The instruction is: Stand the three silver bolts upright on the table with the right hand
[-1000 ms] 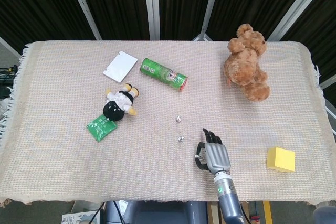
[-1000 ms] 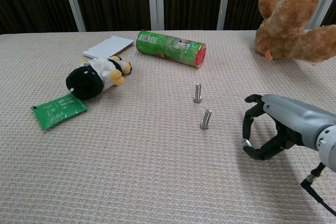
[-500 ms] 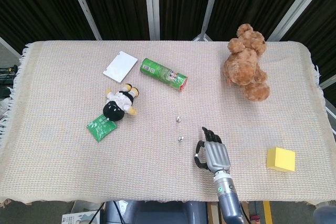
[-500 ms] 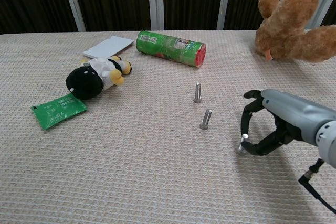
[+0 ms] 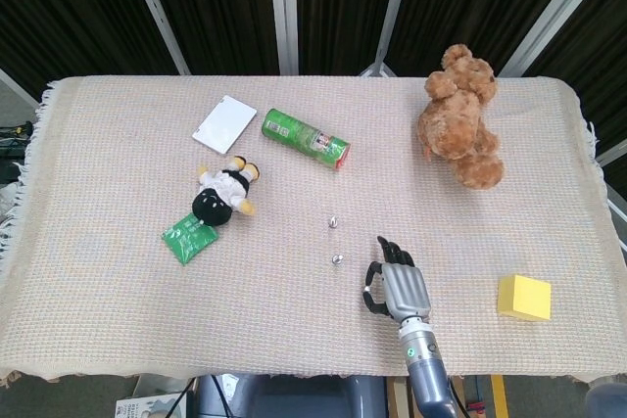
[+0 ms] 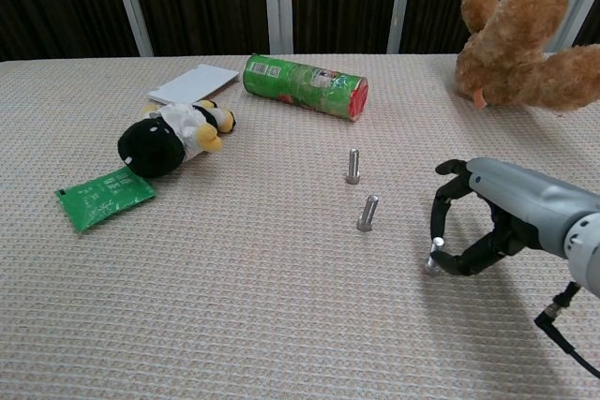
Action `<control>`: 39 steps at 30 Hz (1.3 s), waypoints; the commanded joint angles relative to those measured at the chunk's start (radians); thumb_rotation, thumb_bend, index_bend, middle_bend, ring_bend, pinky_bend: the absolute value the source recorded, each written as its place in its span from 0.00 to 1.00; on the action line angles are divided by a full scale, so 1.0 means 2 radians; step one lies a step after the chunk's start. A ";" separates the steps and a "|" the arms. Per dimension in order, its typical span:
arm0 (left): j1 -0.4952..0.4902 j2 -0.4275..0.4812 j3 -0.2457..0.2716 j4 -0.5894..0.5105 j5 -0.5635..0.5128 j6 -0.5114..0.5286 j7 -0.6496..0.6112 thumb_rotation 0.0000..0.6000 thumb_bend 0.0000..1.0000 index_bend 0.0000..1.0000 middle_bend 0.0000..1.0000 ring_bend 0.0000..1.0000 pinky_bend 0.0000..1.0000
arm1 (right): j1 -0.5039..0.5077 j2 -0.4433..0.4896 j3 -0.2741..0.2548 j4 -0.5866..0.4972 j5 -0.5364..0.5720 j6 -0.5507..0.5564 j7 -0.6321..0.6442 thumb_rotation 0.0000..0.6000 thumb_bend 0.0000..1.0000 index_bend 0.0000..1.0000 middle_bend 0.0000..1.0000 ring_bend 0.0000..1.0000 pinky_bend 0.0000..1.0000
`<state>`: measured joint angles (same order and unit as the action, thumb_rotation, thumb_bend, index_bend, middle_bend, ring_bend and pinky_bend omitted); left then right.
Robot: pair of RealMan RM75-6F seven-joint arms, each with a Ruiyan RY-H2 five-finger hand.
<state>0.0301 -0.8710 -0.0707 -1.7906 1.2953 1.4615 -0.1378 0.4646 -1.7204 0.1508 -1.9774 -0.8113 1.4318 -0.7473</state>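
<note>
Two silver bolts stand upright on the woven cloth: the far bolt [image 6: 352, 166] [image 5: 333, 222] and the near bolt [image 6: 367, 214] [image 5: 336, 259]. To their right a third silver bolt [image 6: 433, 258] stands with its lower end on the cloth. My right hand [image 6: 487, 222] [image 5: 397, 287] pinches its top between curled fingertips [image 6: 437, 243] and the thumb. The rest of the hand arches above the table. My left hand appears in neither view.
A green can [image 5: 306, 138] lies on its side behind the bolts. A black-and-white plush [image 5: 223, 193], a green packet [image 5: 188, 237] and a white card [image 5: 224, 124] are to the left. A brown teddy bear [image 5: 458, 116] sits far right, a yellow block [image 5: 523, 298] near right.
My right hand has shifted slightly left and up; in the last half second it has barely moved. The two other bolts have stayed put.
</note>
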 commanded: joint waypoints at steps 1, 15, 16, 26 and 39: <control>0.000 0.000 0.000 0.000 0.000 0.000 0.000 1.00 0.09 0.17 0.02 0.03 0.11 | 0.000 0.000 0.000 0.000 -0.001 0.000 0.001 1.00 0.37 0.58 0.00 0.03 0.11; 0.000 0.000 0.000 0.000 0.000 0.000 0.001 1.00 0.09 0.17 0.02 0.03 0.11 | 0.002 0.002 -0.002 0.003 0.004 -0.005 0.004 1.00 0.37 0.58 0.00 0.03 0.11; 0.000 0.000 0.000 0.000 -0.001 0.000 0.001 1.00 0.09 0.17 0.02 0.03 0.11 | 0.002 0.002 -0.002 0.003 0.004 -0.005 0.005 1.00 0.37 0.58 0.00 0.03 0.11; 0.000 0.000 0.000 0.000 -0.001 0.001 0.001 1.00 0.09 0.17 0.02 0.03 0.11 | 0.002 0.005 -0.005 0.003 0.004 -0.007 0.006 1.00 0.37 0.56 0.00 0.03 0.11; 0.000 0.000 0.001 -0.003 -0.001 -0.001 0.005 1.00 0.10 0.17 0.02 0.03 0.12 | 0.003 0.008 -0.008 0.001 0.002 -0.008 0.007 1.00 0.37 0.52 0.00 0.03 0.11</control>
<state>0.0295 -0.8704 -0.0691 -1.7957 1.2942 1.4597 -0.1286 0.4704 -1.7052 0.1341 -1.9745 -0.8070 1.4161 -0.7326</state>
